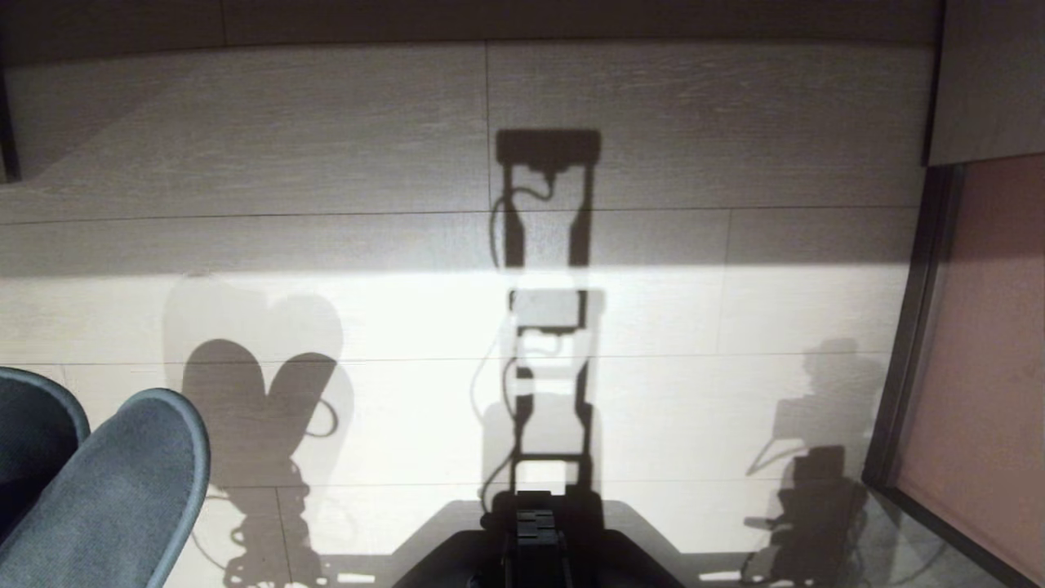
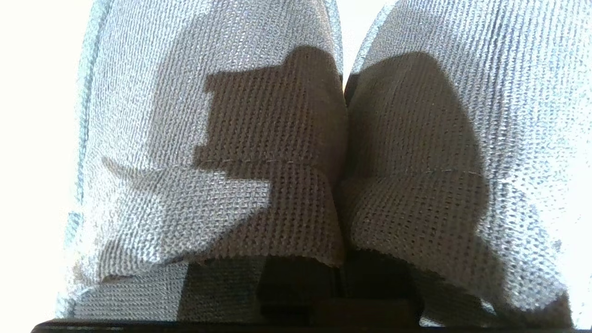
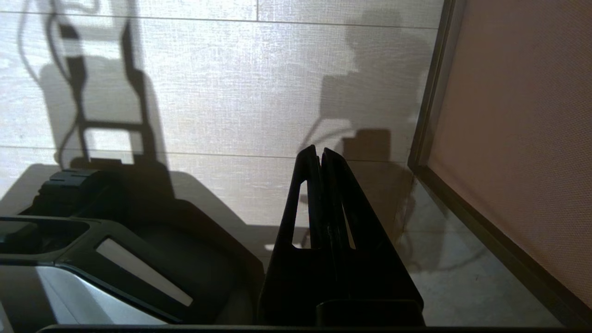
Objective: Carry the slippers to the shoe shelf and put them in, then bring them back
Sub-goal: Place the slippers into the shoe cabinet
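Note:
The two slippers (image 1: 122, 490) are grey woven fabric with rounded toes. They hang side by side at the lower left of the head view, above the floor. In the left wrist view they fill the picture, one slipper (image 2: 185, 138) pressed against the other (image 2: 439, 138). My left gripper (image 2: 340, 277) is shut on their adjoining inner edges, and its dark fingers (image 2: 296, 286) are partly covered by the fabric. My right gripper (image 3: 320, 152) is shut and empty, parked low beside the base. The shoe shelf is out of view.
Pale wood-look floor (image 1: 653, 122) stretches ahead, crossed by the robot's shadows. A pinkish panel in a dark frame (image 1: 980, 367) stands along the right side. A wooden panel (image 1: 988, 82) sits at the far right corner. My dark base (image 1: 535, 539) shows at the bottom centre.

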